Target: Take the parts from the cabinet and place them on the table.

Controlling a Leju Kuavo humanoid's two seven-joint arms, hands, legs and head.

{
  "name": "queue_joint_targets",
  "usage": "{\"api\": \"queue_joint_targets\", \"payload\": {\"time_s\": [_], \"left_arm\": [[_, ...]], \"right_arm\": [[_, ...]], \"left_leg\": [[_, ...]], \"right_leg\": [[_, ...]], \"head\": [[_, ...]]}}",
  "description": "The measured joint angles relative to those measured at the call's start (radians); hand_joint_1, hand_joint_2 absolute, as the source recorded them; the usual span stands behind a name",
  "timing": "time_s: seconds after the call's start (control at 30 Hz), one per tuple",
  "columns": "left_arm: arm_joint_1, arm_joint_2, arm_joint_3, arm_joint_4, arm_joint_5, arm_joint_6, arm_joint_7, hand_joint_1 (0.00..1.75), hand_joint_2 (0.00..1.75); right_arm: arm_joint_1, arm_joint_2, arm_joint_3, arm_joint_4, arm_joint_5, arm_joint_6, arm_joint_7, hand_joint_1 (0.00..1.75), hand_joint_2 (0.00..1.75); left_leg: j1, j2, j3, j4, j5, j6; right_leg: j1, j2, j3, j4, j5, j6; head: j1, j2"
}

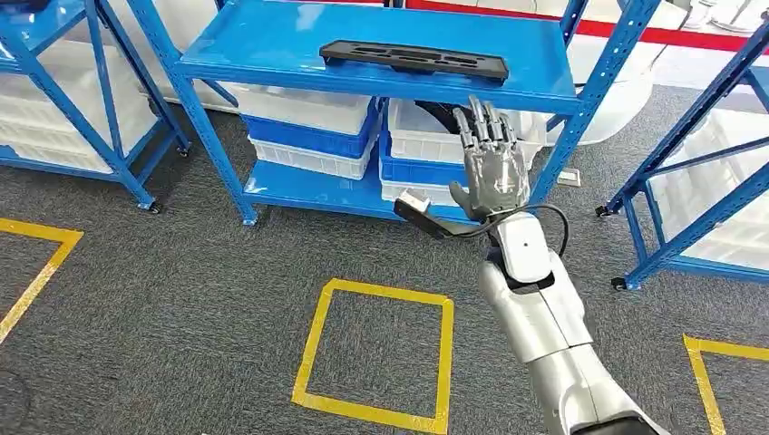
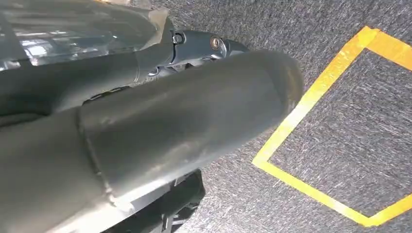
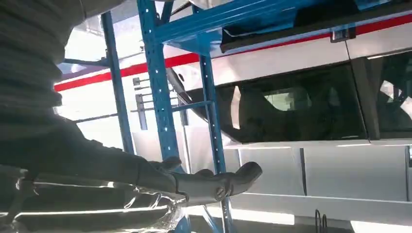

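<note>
A long flat black part (image 1: pixel 413 60) lies on the top board of the blue cabinet shelf (image 1: pixel 272 45), near its front edge. My right hand (image 1: pixel 492 163) is raised in front of the shelf, just below and slightly right of the part, fingers straight and apart, holding nothing and not touching it. In the right wrist view the same hand (image 3: pixel 204 182) reaches out beside a blue shelf upright (image 3: pixel 158 97). My left hand (image 2: pixel 170 121) hangs over the grey carpet, thumb and fingers extended, nothing in it.
White and blue bins (image 1: pixel 308 127) fill the lower shelf, and another white bin (image 1: pixel 426 145) sits behind my right hand. More blue racks stand at left (image 1: pixel 54 91) and right (image 1: pixel 707 163). A yellow taped square (image 1: pixel 376 349) marks the carpet.
</note>
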Motion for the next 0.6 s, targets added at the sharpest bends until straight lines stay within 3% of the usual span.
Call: {"api": "queue_joint_targets", "payload": {"time_s": [0.6], "left_arm": [[0.004,-0.003,0.000,0.002,0.011,0.018,-0.001,0.00,0.00]], "right_arm": [[0.021,0.019,0.001,-0.002,0.001,-0.006,-0.003,0.00,1.75]], "left_leg": [[0.000,0.000,0.000,0.000,0.000,0.000]], "right_leg": [[0.000,0.000,0.000,0.000,0.000,0.000]], "head": [[0.000,0.000]]}}
